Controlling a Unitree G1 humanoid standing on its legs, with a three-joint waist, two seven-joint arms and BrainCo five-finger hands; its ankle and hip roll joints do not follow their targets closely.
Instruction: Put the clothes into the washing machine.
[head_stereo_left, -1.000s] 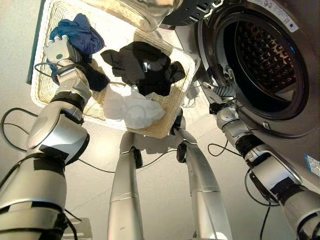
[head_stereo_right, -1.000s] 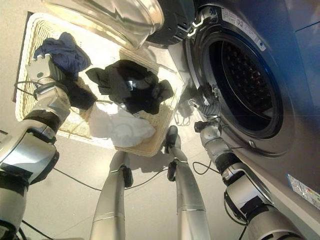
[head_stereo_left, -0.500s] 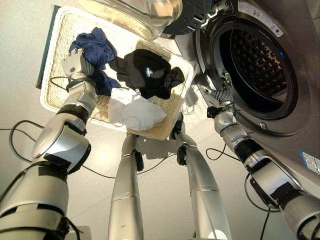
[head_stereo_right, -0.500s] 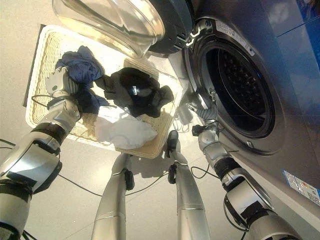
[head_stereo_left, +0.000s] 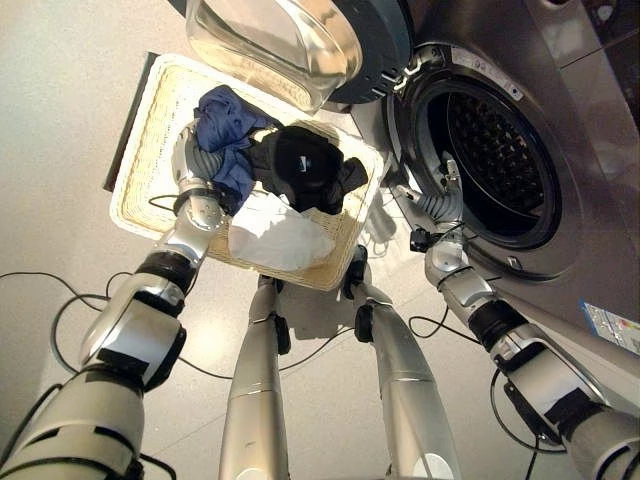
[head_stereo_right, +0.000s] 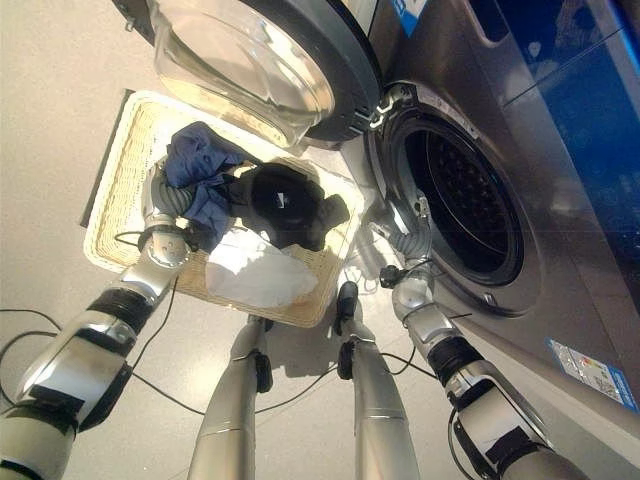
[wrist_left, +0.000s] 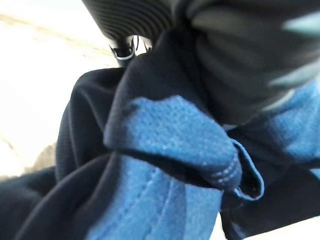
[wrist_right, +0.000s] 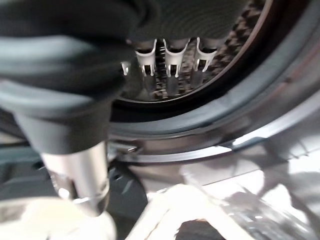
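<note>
A cream wicker basket (head_stereo_left: 138, 160) on the floor holds a blue garment (head_stereo_left: 226, 122), a black garment (head_stereo_left: 300, 165) and a white garment (head_stereo_left: 275, 236). My left hand (head_stereo_left: 194, 163) is in the basket, pushed in against the blue garment, whose folds (wrist_left: 170, 145) drape over and around it. My right hand (head_stereo_left: 441, 203) is held up at the lower left rim of the washing machine's open drum (head_stereo_left: 497, 160). Its straight fingers (wrist_right: 169, 65) point into the drum and hold nothing.
The machine's round glass door (head_stereo_left: 285, 40) hangs open over the basket's far edge. Grey floor surrounds the basket on the left and front. The machine's silver front panel (head_stereo_left: 590, 250) fills the right side.
The camera has tilted, shifting the whole picture. My left hand has gone from the basket's left part in under the blue garment. The right hand stays at the drum's rim.
</note>
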